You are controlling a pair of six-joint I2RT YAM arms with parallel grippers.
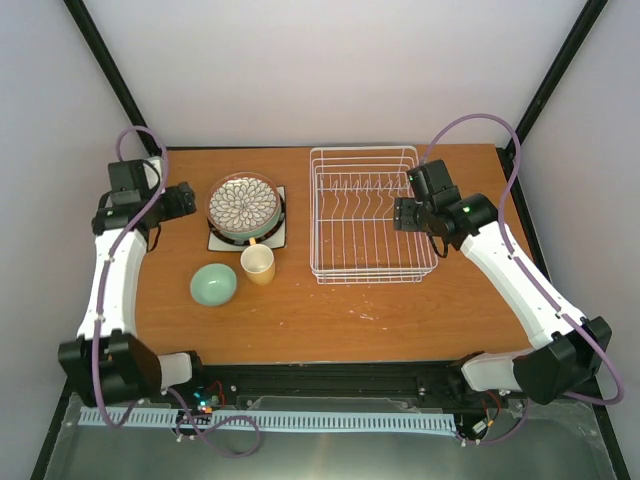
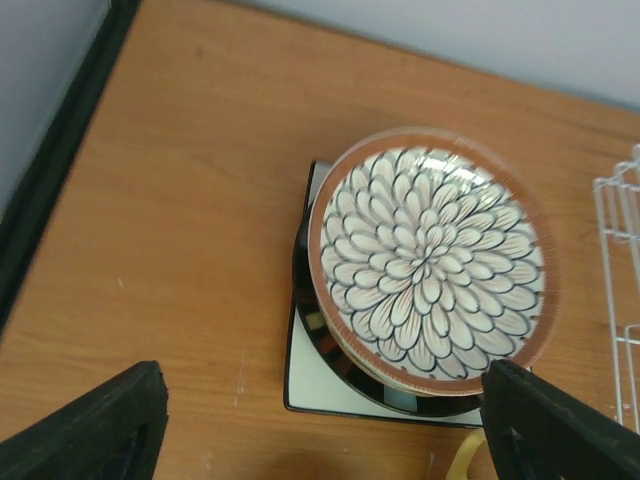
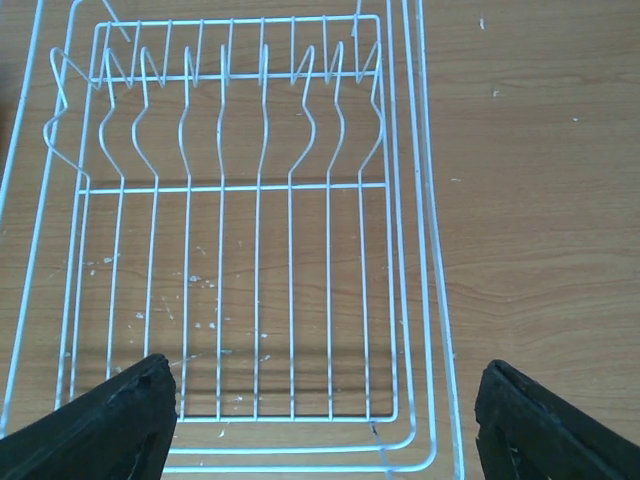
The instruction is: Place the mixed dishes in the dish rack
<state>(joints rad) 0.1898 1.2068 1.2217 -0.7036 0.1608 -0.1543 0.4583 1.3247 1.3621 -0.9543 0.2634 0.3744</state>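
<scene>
A white petal-patterned plate tops a stack of round plates on a square white plate at the back left; it also shows in the left wrist view. A yellow mug and a mint-green bowl stand in front of the stack. The white wire dish rack is empty, and shows in the right wrist view. My left gripper is open and empty, just left of the stack. My right gripper is open and empty over the rack's right side.
A dark striped-rim plate shows under the petal plate. The table's left edge with a black frame bar runs close to my left gripper. Bare wood lies in front of the rack and dishes.
</scene>
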